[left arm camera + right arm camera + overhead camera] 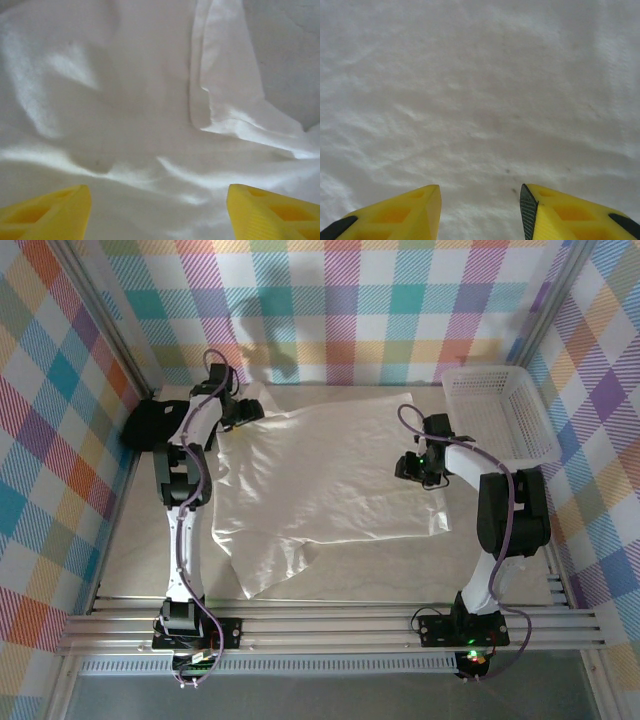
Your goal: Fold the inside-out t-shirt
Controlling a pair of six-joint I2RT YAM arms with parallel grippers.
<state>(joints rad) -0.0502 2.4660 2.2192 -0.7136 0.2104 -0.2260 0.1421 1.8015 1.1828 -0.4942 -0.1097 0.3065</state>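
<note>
The inside-out t-shirt [325, 480] lies spread and wrinkled across the middle of the table, with one flap reaching toward the near edge. My left gripper [243, 412] hovers at the shirt's far left corner. In the left wrist view its yellow fingers [50, 210] stand wide apart over white cloth [125, 110], my left gripper [159, 192] open and holding nothing; a folded hem [200, 90] runs ahead. My right gripper [415, 468] is over the shirt's right edge. In the right wrist view my right gripper [480, 189] is open just above flat white fabric [480, 90].
A black t-shirt [150, 423] is bunched at the far left beside the left arm. A white plastic basket [500, 410] stands at the far right. Checked walls enclose the table, and a metal rail [330, 625] runs along the near edge.
</note>
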